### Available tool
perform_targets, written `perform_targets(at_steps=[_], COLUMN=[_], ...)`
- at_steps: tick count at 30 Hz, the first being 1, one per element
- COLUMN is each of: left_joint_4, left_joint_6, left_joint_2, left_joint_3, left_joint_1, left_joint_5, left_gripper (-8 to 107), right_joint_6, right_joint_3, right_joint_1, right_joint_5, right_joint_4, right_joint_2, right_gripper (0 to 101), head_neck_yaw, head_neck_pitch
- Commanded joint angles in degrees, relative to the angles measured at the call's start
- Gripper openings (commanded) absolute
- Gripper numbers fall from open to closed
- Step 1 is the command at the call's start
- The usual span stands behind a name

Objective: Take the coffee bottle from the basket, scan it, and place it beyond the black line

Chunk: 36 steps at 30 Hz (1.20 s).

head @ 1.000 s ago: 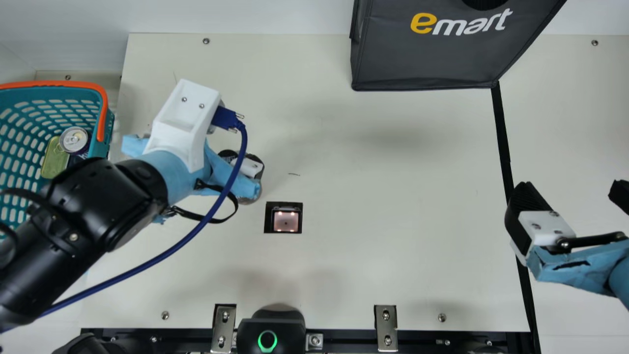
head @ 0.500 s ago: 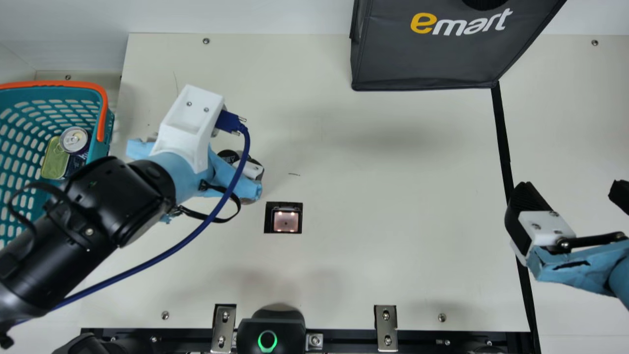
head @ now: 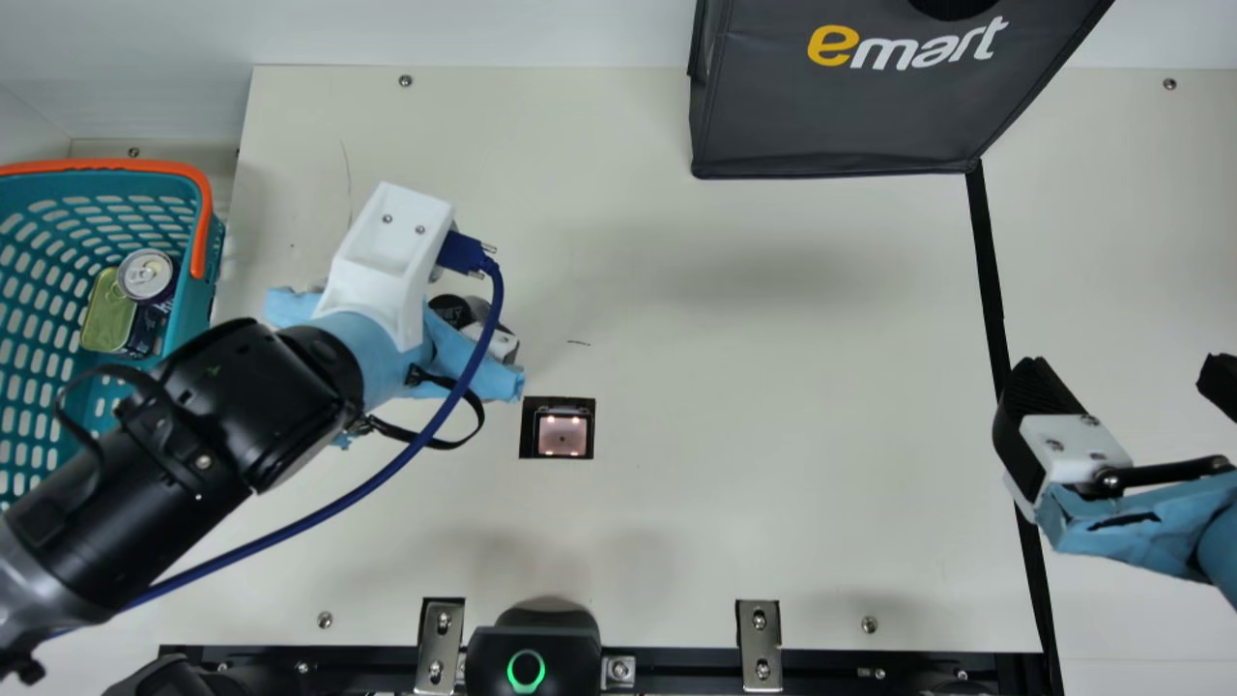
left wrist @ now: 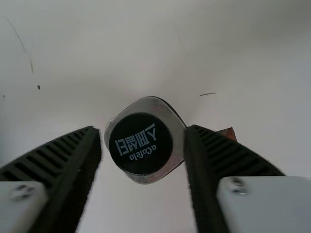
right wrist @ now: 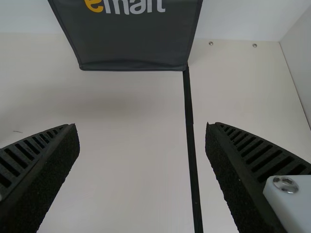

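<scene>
My left gripper [head: 469, 356] is over the coffee bottle [head: 450, 309] on the table, up and left of the scanner window [head: 562, 434] in the main view, and hides part of it. From the left wrist, the dark-capped bottle [left wrist: 141, 143] is seen end-on between the parted fingers of my left gripper [left wrist: 144, 130], close to both. Far off at the right, my right gripper [head: 1126, 379] holds nothing and is open near the black line [head: 988, 280]. Its right wrist view shows the same gripper [right wrist: 142, 125] with fingers wide apart and the black line [right wrist: 190, 131] beyond.
A teal basket [head: 211, 237] with an orange handle stands at the left, cans [head: 145, 275] inside. The dark bag [head: 841, 116] stands at the back beside the line's far end. A blue cable [head: 387, 474] hangs from my left wrist. Metal brackets [head: 759, 646] sit at the front edge.
My left arm has shifted a little right and toward the front edge, while the bottle's cap keeps its spot. More of the basket's cans shows now. The right arm has stayed still.
</scene>
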Motion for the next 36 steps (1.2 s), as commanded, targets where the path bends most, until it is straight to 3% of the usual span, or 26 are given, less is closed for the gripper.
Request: perform_targets(at_steps=[1,7,17,36], left_joint_4=[-0.22,-0.65,-2.89,-14.31], left_joint_6=[-0.03,0.43,8.51,38.87], left_joint_2=[0.03,-0.04,-1.47,-5.4], left_joint_3=[0.18,0.69,0.63,0.13], left_joint_1=[-0.07,-0.19,0.47,4.92], left_joint_5=[-0.24,-1.17,-3.58,-6.24], left_gripper=[50,10,10,10], right_joint_6=[0.0,0.0,0.0,0.0], right_joint_3=[0.0,0.0,0.0,0.0], right_joint_1=[0.0,0.0,0.0,0.0], right_joint_5=[0.0,0.0,0.0,0.0], right_joint_4=[0.0,0.0,0.0,0.0], right_joint_2=[0.0,0.0,0.0,0.0], right_gripper=[91,91,91,91], head_neck_yaw=[0.0,0.0,0.0,0.0], head_neck_pitch=[-1.57,-1.57,-1.57,-1.57])
